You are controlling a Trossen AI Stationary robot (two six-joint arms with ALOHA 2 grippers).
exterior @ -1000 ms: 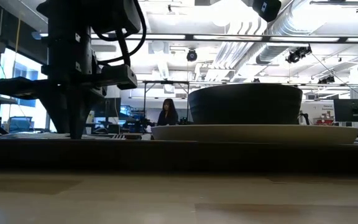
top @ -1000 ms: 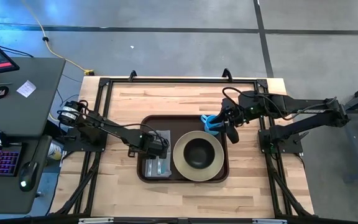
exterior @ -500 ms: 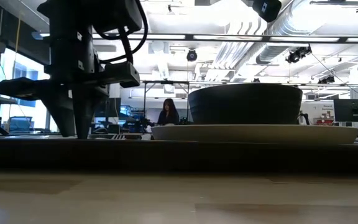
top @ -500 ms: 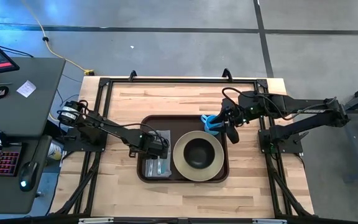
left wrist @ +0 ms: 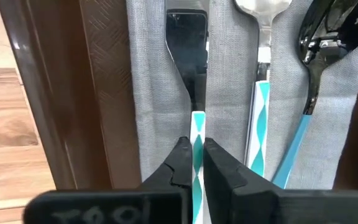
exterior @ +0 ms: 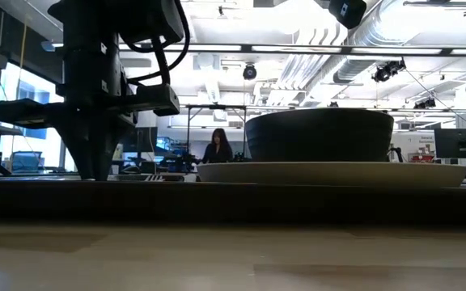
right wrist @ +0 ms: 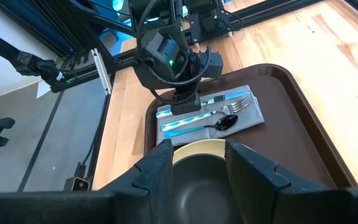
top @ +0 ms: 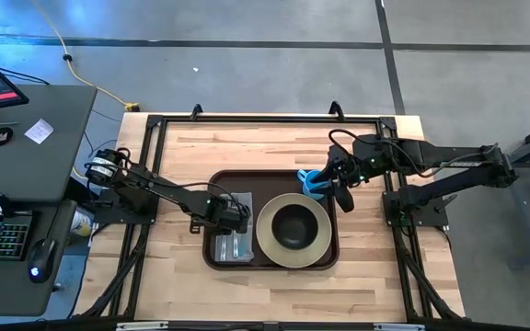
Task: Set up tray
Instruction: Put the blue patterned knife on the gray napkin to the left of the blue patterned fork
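The dark brown tray (top: 217, 187) lies mid-table. A grey napkin (left wrist: 229, 81) covers its left part and carries a knife (left wrist: 187, 43), a fork (left wrist: 263, 37) and a dark spoon (left wrist: 319, 50), the first two with teal-and-white handles, the spoon with a plain blue one. A beige plate (top: 267, 237) with a dark bowl (top: 293, 226) sits on the tray's right part. My left gripper (left wrist: 196, 155) stands over the napkin (top: 243, 199), shut on the knife. My right gripper (right wrist: 197, 163) hangs open above the tray's far right corner (top: 341, 191). My left gripper pinches the knife's striped handle (left wrist: 197, 127) between its two fingers, close to where the handle meets the blade. The fingers (left wrist: 178, 163) come from above, pointing down, one on each long side. The knife lies flat on the napkin; the gripper hides the rest of the handle.
A small light-blue object (top: 311, 181) sits at the tray's far edge beside my right gripper. Bare wooden tabletop (top: 247, 147) surrounds the tray inside a black frame. A desk with a keyboard stands off the table's left. A person shows far off in the room (exterior: 217, 145).
In the low view my left gripper's fingers stood apart half a second ago and are drawn together again now, still over the napkin. The tray, plate, bowl and my right arm have kept still.
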